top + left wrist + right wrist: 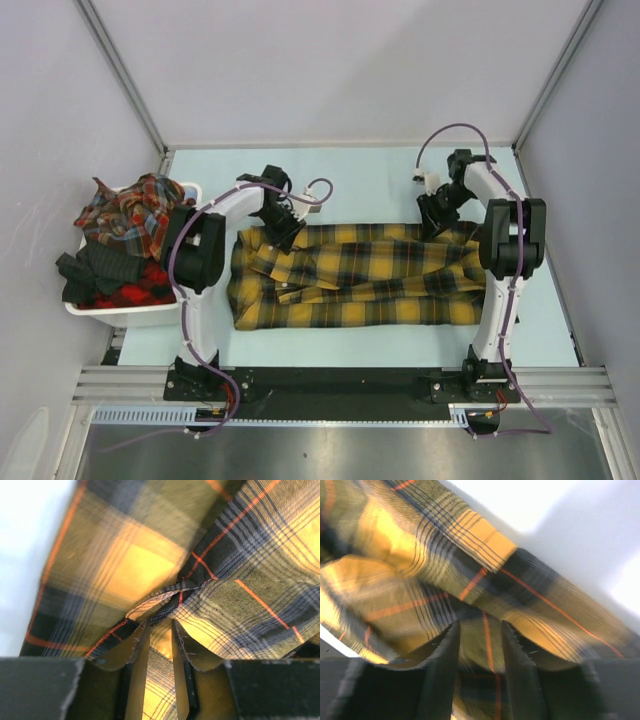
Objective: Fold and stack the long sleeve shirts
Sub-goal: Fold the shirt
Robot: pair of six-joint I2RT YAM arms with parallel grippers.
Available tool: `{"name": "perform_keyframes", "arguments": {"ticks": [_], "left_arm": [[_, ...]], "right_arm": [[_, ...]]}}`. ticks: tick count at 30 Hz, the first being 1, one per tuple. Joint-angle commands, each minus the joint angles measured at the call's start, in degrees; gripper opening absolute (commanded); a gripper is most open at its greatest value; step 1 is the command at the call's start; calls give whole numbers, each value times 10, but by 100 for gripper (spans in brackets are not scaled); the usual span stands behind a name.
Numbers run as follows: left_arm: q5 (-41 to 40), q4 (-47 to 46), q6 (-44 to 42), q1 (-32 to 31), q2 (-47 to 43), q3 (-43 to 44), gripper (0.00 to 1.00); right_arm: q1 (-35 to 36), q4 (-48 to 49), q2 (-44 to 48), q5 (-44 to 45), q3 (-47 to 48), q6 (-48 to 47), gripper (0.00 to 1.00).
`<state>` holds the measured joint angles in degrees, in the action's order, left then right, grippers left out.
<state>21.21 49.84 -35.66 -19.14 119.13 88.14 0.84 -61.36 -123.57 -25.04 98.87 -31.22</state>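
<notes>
A mustard-yellow plaid long sleeve shirt (pixel 360 275) lies flat across the table, folded into a long band. My left gripper (pixel 283 235) presses on its far edge near the left end. In the left wrist view its jaws (pixel 160 625) stand narrow, with a raised fold of the shirt (pixel 250 580) filling the gap between them. My right gripper (pixel 437 222) sits on the far edge at the shirt's right end. The blurred right wrist view shows this gripper (pixel 480 625) partly open over the yellow cloth (pixel 420 555), a red line running between the fingers.
A white bin (pixel 130 318) at the table's left edge holds a heap of red-toned plaid shirts (pixel 130 215) and a dark garment. Pale blue table (pixel 350 180) stretches behind the shirt. Grey walls close in at the back and both sides.
</notes>
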Motion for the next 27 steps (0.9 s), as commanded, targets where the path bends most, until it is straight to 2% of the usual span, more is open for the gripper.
{"name": "perform_keyframes", "arguments": {"ticks": [1,3,5,9,16,27], "left_arm": [[-37,-26,20,17,-8,6,30],[-33,-31,23,17,-17,0,32],[-28,-38,30,17,-28,-2,35],[6,-44,35,17,-45,-2,45],[20,-40,31,17,-64,3,53],[8,-39,26,18,-71,-11,55]], "right_arm": [[-57,-52,60,-50,87,-3,53],[-102,-109,85,-81,87,-33,59],[-135,-158,119,-90,67,-59,59],[-196,-183,162,-67,-28,-130,56],[-196,-81,202,-19,-199,-156,54],[-153,22,173,1,-278,-138,52]]}}
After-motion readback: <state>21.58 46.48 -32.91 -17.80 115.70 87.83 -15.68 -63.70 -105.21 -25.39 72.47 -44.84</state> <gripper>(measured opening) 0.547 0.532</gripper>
